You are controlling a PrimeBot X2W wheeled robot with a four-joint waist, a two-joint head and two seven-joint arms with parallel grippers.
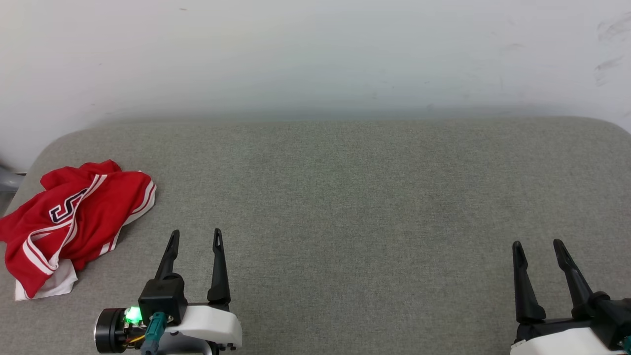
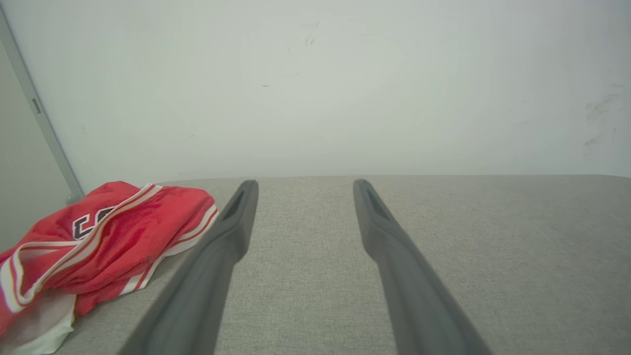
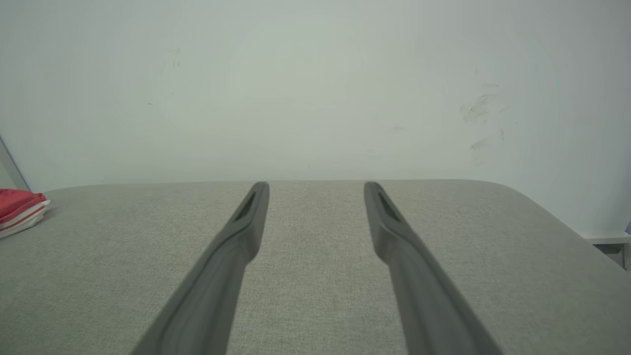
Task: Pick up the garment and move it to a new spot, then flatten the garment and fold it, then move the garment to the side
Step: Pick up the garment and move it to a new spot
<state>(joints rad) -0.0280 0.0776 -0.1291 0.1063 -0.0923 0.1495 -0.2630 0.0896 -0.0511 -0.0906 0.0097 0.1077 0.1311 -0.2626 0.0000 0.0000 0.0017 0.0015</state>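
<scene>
Found garment [image 1: 74, 217] crumpled in a heap at left end of grey cushion [image 1: 355, 197], white trim and part of black lettering showing. Noted left gripper [image 1: 195, 235] near its right side, not touching, jaws spread, empty. Noted right gripper [image 1: 537, 244] well apart at far right, likewise spread and empty.

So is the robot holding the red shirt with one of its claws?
No, nothing is held. The left claw and right claw are both open with nothing between their fingers, and the red shirt lies crumpled on the grey cushion, apart from both.
</scene>
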